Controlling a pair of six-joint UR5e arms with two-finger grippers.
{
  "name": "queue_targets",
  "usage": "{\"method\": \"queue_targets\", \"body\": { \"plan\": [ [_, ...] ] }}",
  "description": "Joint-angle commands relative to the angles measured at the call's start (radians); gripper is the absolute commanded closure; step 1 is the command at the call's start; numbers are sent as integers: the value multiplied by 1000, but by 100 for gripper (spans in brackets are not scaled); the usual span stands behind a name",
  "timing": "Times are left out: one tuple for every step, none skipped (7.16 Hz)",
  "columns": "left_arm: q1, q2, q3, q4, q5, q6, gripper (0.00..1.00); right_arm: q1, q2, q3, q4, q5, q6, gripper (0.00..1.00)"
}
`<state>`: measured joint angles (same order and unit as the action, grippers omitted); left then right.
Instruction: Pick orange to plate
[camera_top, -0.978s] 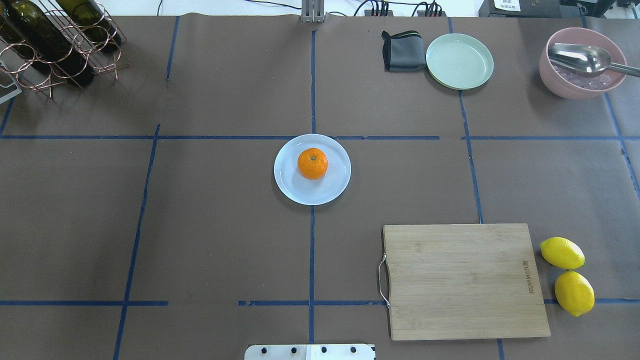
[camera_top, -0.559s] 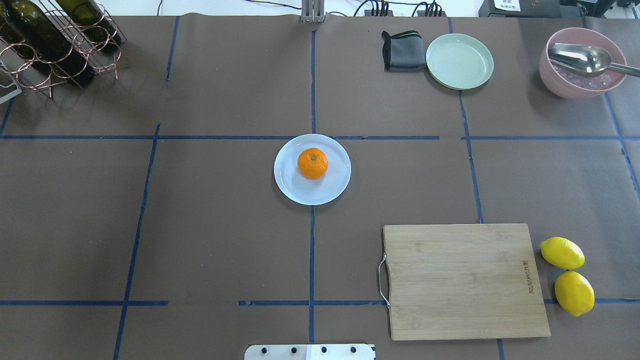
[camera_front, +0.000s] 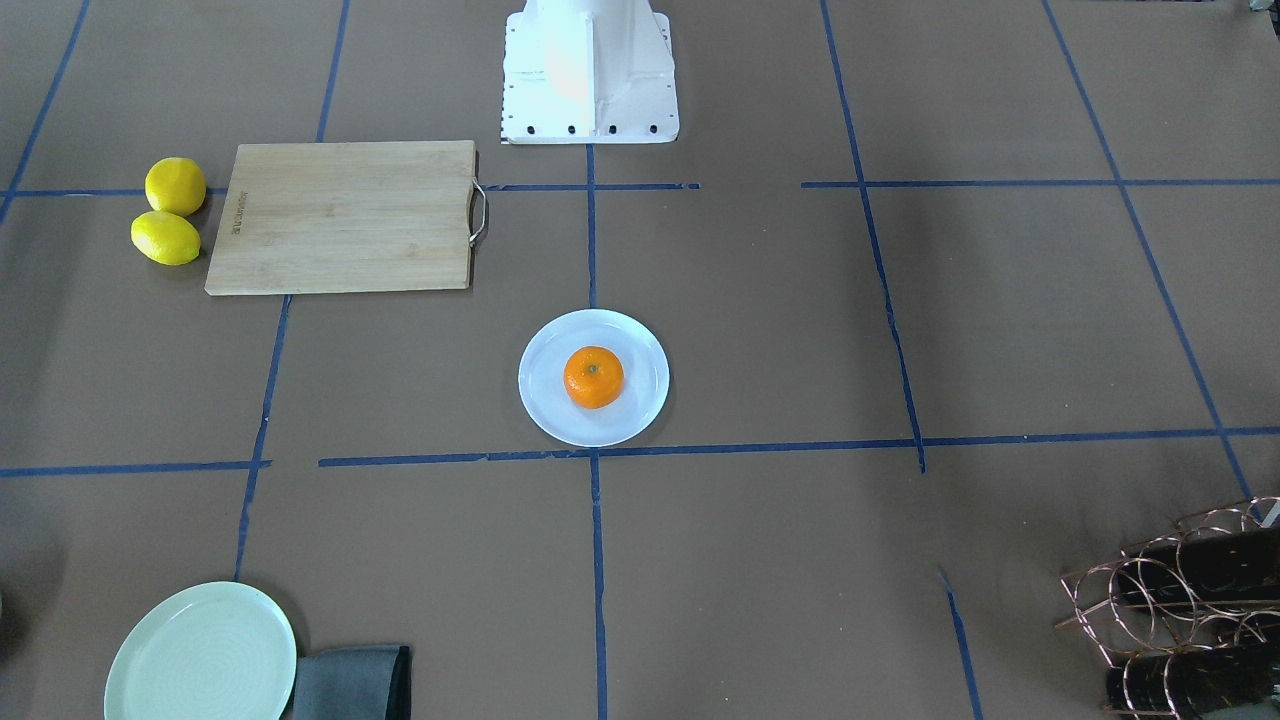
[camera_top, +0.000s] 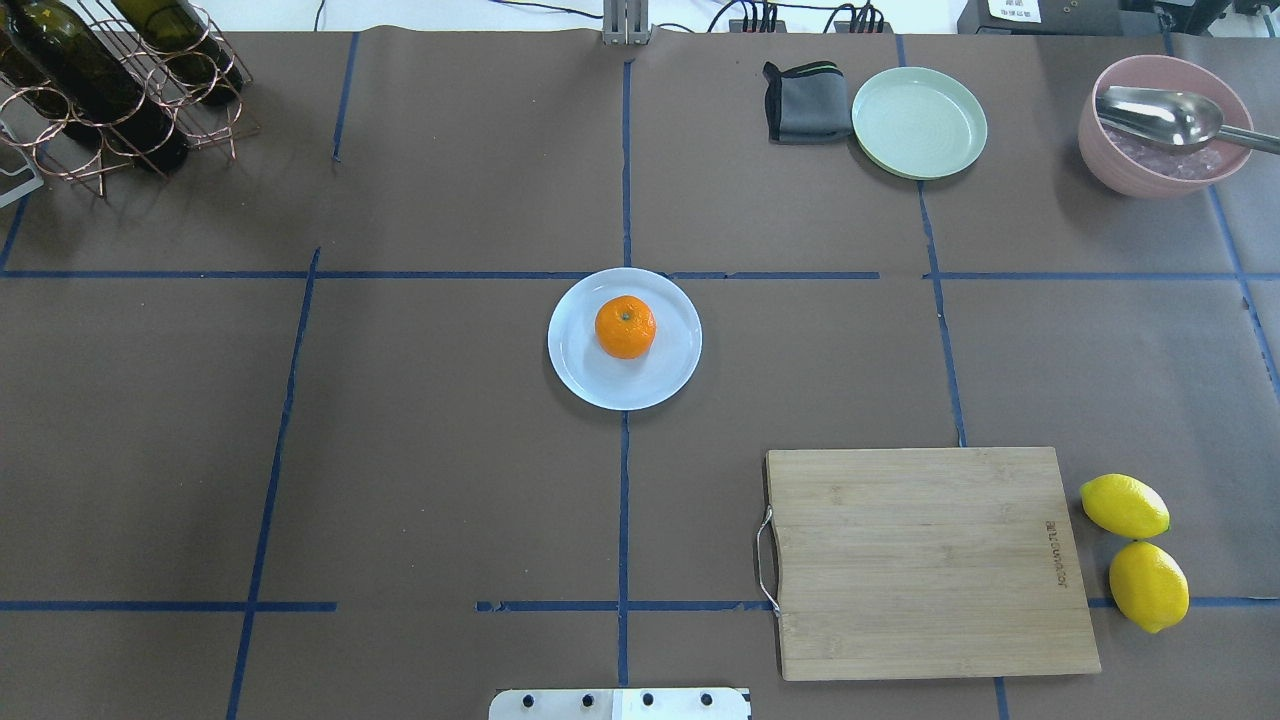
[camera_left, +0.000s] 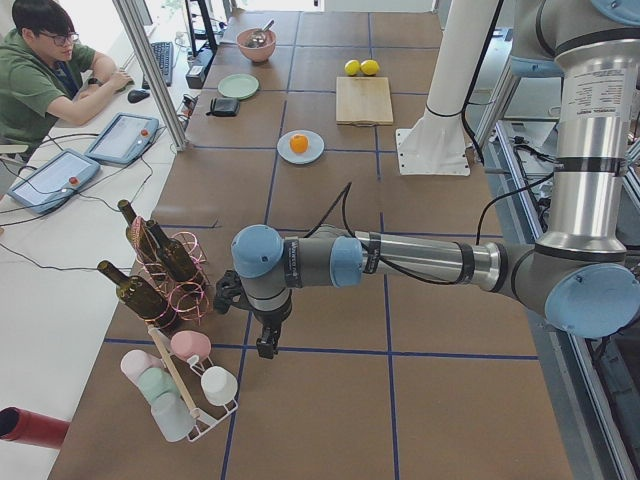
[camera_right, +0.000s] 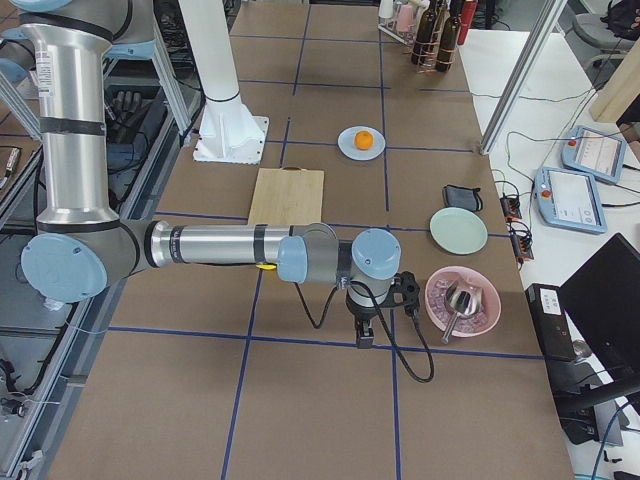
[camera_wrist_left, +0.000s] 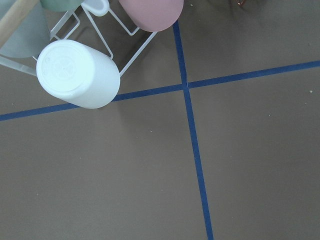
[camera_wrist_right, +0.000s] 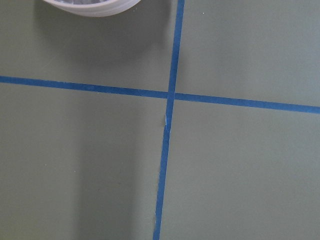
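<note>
Overhead exterior: orange (camera_top: 625, 327) unmoved on plate (camera_top: 662, 384), brown table (camera_top: 400, 420) round its rim, well apart from left claw (camera_left: 265, 346) and right claw (camera_right: 365, 337); their spread I cannot tell.

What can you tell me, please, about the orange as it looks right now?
The orange is small, round and slightly flattened, bright orange with faintly dimpled skin. It is whole, with a tiny dark stem dot facing up. It rests near the middle of the plate, at the table's centre. Only the plate touches it.
</note>
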<state>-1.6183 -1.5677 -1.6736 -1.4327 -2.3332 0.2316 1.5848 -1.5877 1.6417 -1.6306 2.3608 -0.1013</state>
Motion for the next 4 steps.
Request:
{"method": "queue_targets", "body": {
  "plan": [
    [0, 0, -1, 0, 0, 0, 0, 1, 0, 1, 0, 3, 0, 0],
    [0, 0, -3, 0, 0, 2, 0, 1, 0, 0, -2, 5, 0, 0],
    [0, 0, -5, 0, 0, 2, 0, 1, 0, 1, 0, 5, 0, 0],
    [0, 0, -6, 0, 0, 2, 0, 1, 0, 1, 0, 5, 0, 0]
  ]
}}
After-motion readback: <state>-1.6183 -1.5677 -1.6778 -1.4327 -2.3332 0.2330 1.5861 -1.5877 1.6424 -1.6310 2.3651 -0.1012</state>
